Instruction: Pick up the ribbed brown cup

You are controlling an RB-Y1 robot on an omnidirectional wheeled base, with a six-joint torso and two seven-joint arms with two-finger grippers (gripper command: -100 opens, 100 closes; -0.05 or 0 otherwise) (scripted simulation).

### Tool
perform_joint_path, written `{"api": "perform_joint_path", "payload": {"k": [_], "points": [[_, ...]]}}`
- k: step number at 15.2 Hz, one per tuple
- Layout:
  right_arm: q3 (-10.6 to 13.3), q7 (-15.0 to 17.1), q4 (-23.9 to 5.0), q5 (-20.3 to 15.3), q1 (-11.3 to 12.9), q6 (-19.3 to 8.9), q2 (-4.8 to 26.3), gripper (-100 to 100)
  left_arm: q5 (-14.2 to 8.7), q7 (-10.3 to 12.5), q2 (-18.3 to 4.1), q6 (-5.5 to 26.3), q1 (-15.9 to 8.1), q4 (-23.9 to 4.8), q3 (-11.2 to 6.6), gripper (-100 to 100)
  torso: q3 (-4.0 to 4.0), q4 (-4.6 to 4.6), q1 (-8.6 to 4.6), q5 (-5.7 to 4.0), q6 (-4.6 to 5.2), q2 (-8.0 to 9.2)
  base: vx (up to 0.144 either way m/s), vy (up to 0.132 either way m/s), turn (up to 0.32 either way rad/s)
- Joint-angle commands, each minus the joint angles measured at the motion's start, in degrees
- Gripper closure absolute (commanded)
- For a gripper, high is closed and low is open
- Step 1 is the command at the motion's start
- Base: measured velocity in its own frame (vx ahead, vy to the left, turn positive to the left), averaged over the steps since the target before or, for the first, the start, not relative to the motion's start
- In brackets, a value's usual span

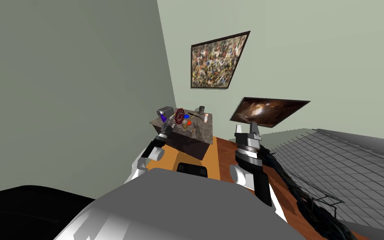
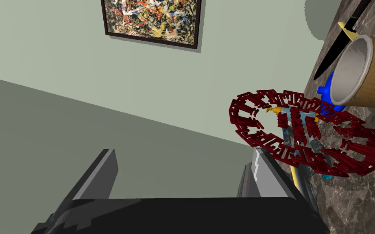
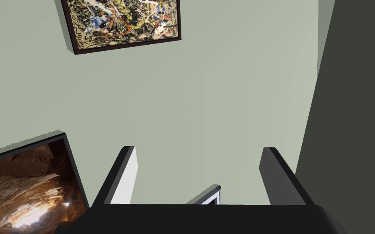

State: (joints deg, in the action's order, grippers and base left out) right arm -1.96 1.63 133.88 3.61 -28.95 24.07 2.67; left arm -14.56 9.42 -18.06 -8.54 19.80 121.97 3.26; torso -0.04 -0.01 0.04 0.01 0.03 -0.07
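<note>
The cup (image 2: 365, 73) stands near the middle of the table (image 2: 357, 203), brown outside and grey inside, with its mouth open and nothing in it that we can see. It looks to be upright. Our left gripper (image 2: 180, 170) hovers at the table's left edge, its two fingers spread wide with nothing between them. It is not yet lined up with the cup, which lies off to one side of the fingers.

A dark red openwork trivet (image 2: 304, 134) stands on edge between the gripper and the cup, with a blue thing (image 2: 325, 95) just beside the cup and a black-handled knife (image 2: 337, 44) beyond it.

We judge the cup to be light, stiff and hollow. Its wall looks thin, so a hard squeeze is not needed. The outside looks matte and its ribs are faint, so we expect little slip. The best hold seems to be across the body below the rim, one finger on each side. The approach should pass over the trivet and not drag through it.

The tabletop is dark veined stone, hard and smooth, so a nudged cup could slide or tip toward the knife. The room has pale green walls, with a framed splatter painting (image 1: 218, 60) hanging above the table and a screen (image 1: 268, 110) to the right. Our right gripper (image 3: 201, 174) is raised near that screen, fingers apart and empty.
</note>
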Motion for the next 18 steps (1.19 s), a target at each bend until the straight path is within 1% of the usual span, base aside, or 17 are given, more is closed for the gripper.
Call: {"api": "perform_joint_path", "payload": {"k": [1,2,3,5,6,7,9,10,12,13,14,16,17,18], "points": [[0.0,0.0,0.0,0.0,0.0,0.0,0.0,0,-1.1,0.9,-1.1,2.9,-1.0,-0.7,0.00,-100,0.00,0.00,0.00,0.00,0.00,0.00,0.014,0.011,-0.112],[0.0,0.0,0.0,0.0,0.0,0.0,0.0,0,-1.1,0.9,-1.1,3.4,-1.0,-0.7,0.00,-100,-0.01,0.00,0.00,0.00,-0.01,-0.01,0.011,0.011,-0.044],[0.0,0.0,0.0,0.0,0.0,0.0,0.0,0,-2.7,2.1,-2.8,5.3,-2.5,-1.4,-0.01,-100,0.00,-0.01,0.00,0.01,-0.03,0.00,0.014,0.013,-0.118],[0.0,0.0,0.0,0.0,0.0,0.0,0.0,0,-2.7,2.1,-2.8,7.3,-2.5,-1.4,-0.01,-100,-0.01,-0.01,0.03,0.01,-0.01,-0.02,0.013,0.015,-0.090],[0.0,0.0,0.0,0.0,0.0,0.0,0.0,0,-2.7,2.1,-2.8,7.4,-2.5,-1.4,-0.01,-100,-0.01,-0.01,0.02,0.01,-0.03,-0.01,0.007,0.008,0.010],[0.0,0.0,0.0,0.0,0.0,0.0,0.0,0,-4.4,3.3,-4.4,9.5,-4.1,-2.2,-0.01,-100,0.00,0.00,0.00,0.01,-0.04,0.01,0.012,0.006,-0.088],[0.0,0.0,0.0,0.0,0.0,0.0,0.0,0,-4.4,3.3,-4.4,11.6,-4.1,-2.2,-0.01,-100,-0.01,-0.01,0.00,0.00,0.00,-0.02,0.015,0.012,-0.105],[0.0,0.0,0.0,0.0,0.0,0.0,0.0,0,-6.1,4.6,-6.1,13.0,-5.8,-2.9,-0.01,-100,-0.01,-0.01,0.00,0.00,-0.03,-0.01,0.015,0.016,-0.111],[0.0,0.0,0.0,0.0,0.0,0.0,0.0,0,-6.1,4.6,-6.1,15.6,-5.8,-2.9,-0.01,-100,-0.02,-0.01,0.02,0.01,0.00,-0.03,0.014,0.016,-0.090],[0.0,0.0,0.0,0.0,0.0,0.0,0.0,0,-6.1,4.6,-6.1,15.9,-5.8,-2.9,-0.01,-100,-0.01,-0.01,0.02,0.01,-0.03,-0.02,0.007,0.009,0.003],[0.0,0.0,0.0,0.0,0.0,0.0,0.0,0,-7.9,5.9,-7.7,17.6,-7.5,-3.8,-0.02,-100,0.00,-0.01,0.01,0.01,-0.04,0.00,0.012,0.008,-0.128],[0.0,0.0,0.0,0.0,0.0,0.0,0.0,0,-7.9,5.9,-7.7,19.9,-7.5,-3.8,-0.02,-100,-0.01,-0.01,0.01,0.00,-0.01,-0.01,0.012,0.016,-0.094],[0.0,0.0,0.0,0.0,0.0,0.0,0.0,0,-7.9,5.9,-7.7,20.3,-7.5,-3.8,-0.02,-100,-0.01,-0.01,0.01,0.01,-0.03,-0.01,0.007,0.009,0.012],[0.0,0.0,0.0,0.0,0.0,0.0,0.0,0,-9.7,7.2,-9.4,22.2,-9.2,-4.6,-0.02,-100,0.00,0.00,-0.01,0.00,-0.04,0.01,0.013,0.007,-0.113]]}}
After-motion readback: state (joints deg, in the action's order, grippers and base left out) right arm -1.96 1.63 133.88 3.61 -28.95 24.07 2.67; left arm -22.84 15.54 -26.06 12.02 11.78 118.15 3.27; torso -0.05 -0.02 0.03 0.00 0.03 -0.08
